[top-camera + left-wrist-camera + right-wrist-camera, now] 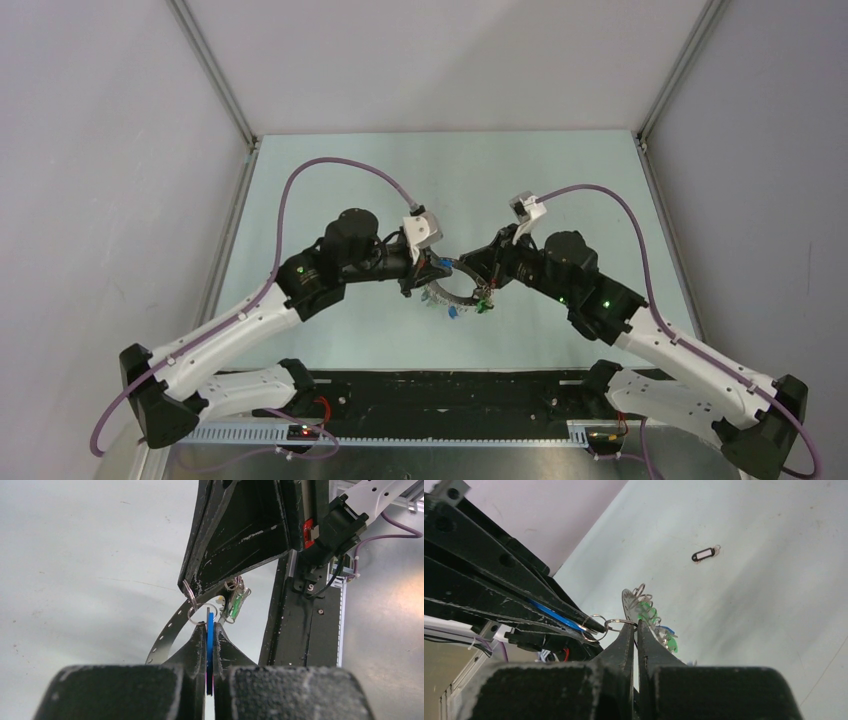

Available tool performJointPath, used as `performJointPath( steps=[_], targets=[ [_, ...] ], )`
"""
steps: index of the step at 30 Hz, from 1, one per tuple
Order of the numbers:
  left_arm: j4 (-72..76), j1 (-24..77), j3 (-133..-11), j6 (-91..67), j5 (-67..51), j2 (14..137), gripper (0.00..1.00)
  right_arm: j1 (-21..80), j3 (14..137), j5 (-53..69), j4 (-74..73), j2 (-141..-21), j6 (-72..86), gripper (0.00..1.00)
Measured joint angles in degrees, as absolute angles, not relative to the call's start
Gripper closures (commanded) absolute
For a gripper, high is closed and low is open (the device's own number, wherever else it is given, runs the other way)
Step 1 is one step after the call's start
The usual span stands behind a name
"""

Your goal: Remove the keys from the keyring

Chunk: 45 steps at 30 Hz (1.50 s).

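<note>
Mid-table, left gripper (210, 630) tight on one blue key (210, 642), right gripper (636, 627) on one keyring (167, 630).

Shiny perforated metal keyring (167, 630), glossy blue plastic key tag (210, 640), matt pale table (75, 555).

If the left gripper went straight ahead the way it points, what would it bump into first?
Most likely the right gripper. The left gripper, shut on a blue key, points straight at it, and the right one holds the keyring just ahead. How small the gap between them is, the pictures do not make clear.
</note>
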<state>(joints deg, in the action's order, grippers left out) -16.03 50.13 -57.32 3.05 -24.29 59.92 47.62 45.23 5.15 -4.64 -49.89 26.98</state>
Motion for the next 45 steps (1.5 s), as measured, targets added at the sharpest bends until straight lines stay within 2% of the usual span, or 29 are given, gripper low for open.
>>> performJointPath(
  steps=[15,29,30,31,33,35,45],
  targets=[
    [-18.2,49.5,-59.8,1.5,-24.3,62.1,1.0,50.9,47.5,-0.4,-9.5,-51.2,23.3,1.0],
    [-17.2,48.2,-59.8,-0.7,-26.6,62.1,1.0,45.0,47.5,9.6,-9.6,-46.6,22.3,1.0],
    [-17.2,48.0,-59.8,-1.0,-26.9,62.1,1.0,44.9,47.4,10.2,-9.6,-46.5,22.3,0.97],
    [-17.2,47.9,-59.8,-1.1,-27.3,62.1,1.0,44.8,47.4,10.5,-9.6,-46.5,22.2,0.8],
    [-17.2,47.8,-59.8,-1.1,-27.9,62.0,1.0,44.5,47.3,11.4,-9.6,-46.4,22.3,0.59],
    [-17.2,47.8,-59.8,-1.0,-28.8,61.8,1.0,44.1,47.3,12.2,-9.5,-46.1,21.8,0.52],
    [-19.7,47.8,-59.9,0.0,-35.2,61.5,1.0,43.6,45.1,21.8,-7.1,-42.7,6.6,0.5]
  ],
)
